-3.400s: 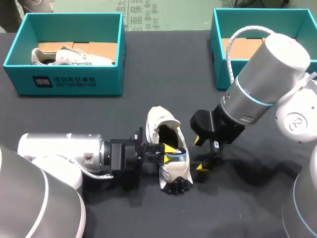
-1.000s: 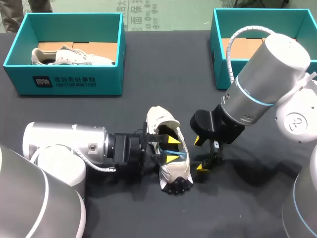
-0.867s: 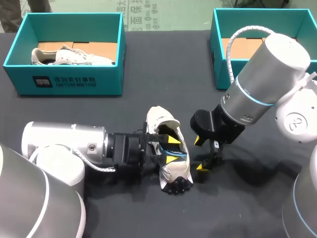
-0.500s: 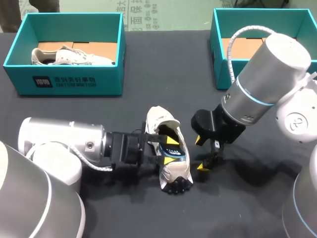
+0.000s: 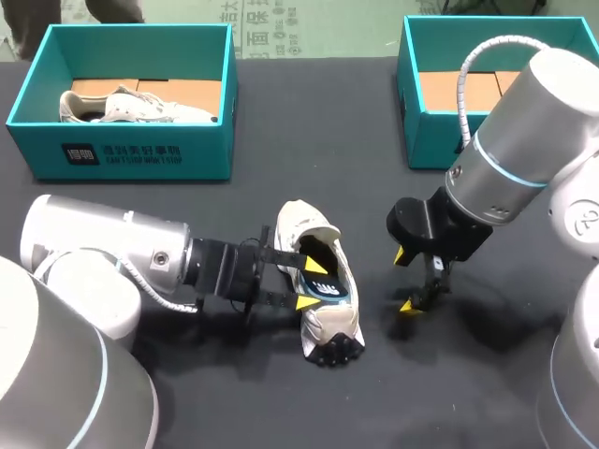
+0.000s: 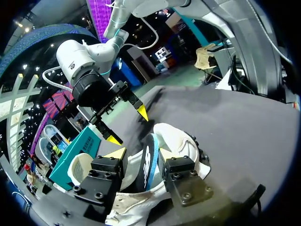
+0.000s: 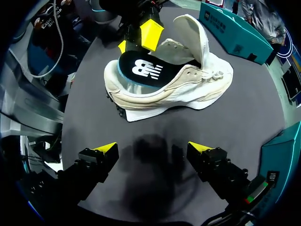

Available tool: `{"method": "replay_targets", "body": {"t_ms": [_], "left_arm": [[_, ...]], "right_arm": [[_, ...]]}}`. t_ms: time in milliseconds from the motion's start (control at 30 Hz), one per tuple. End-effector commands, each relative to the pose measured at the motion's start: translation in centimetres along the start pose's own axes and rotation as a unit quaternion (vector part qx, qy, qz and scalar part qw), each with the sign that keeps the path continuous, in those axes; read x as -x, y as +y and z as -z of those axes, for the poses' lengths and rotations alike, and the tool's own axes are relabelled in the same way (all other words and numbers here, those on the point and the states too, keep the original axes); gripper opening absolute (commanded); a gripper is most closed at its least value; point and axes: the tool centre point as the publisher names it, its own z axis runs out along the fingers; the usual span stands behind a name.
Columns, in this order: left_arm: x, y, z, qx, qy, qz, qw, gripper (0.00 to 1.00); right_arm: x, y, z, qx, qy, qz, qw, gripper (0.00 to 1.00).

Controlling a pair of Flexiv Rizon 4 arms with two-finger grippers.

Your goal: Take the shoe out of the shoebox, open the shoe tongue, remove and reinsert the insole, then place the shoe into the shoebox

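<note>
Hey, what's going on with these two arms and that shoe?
The white shoe lies on the black table, out of its box, with its tongue lifted. The left gripper is open, with its fingers on either side of the dark insole, which sits partly out of the shoe. The right gripper hangs open and empty beside the shoe.

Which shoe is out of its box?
The shoe lying on the black table, with the left claw at its opening. The other shoe is inside the box at the left.
</note>
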Motion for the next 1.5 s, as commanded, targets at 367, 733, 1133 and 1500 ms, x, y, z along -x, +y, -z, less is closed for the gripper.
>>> {"method": "replay_targets", "body": {"t_ms": [367, 733, 1133, 1500], "left_arm": [[0.6, -0.2, 2.7, 0.042, 0.09, -0.004, 0.995, 0.41], [1.5, -1.2, 5.3, 0.039, 0.163, -0.017, 0.986, 0.43], [1.7, -1.3, 7.9, 0.066, 0.276, -0.06, 0.957, 0.4], [2.4, -2.2, 9.5, 0.074, 0.368, -0.09, 0.922, 0.34]], "right_arm": [[0.3, -2.5, 3.6, -0.014, 0.005, 0.001, 1.0, 1.0], [0.8, -3.6, 4.0, -0.008, 0.019, 0.009, 1.0, 1.0], [0.8, -3.6, 4.0, -0.008, 0.019, 0.009, 1.0, 1.0], [0.2, -8.6, 7.6, -0.02, 0.018, -0.016, 1.0, 1.0]]}}
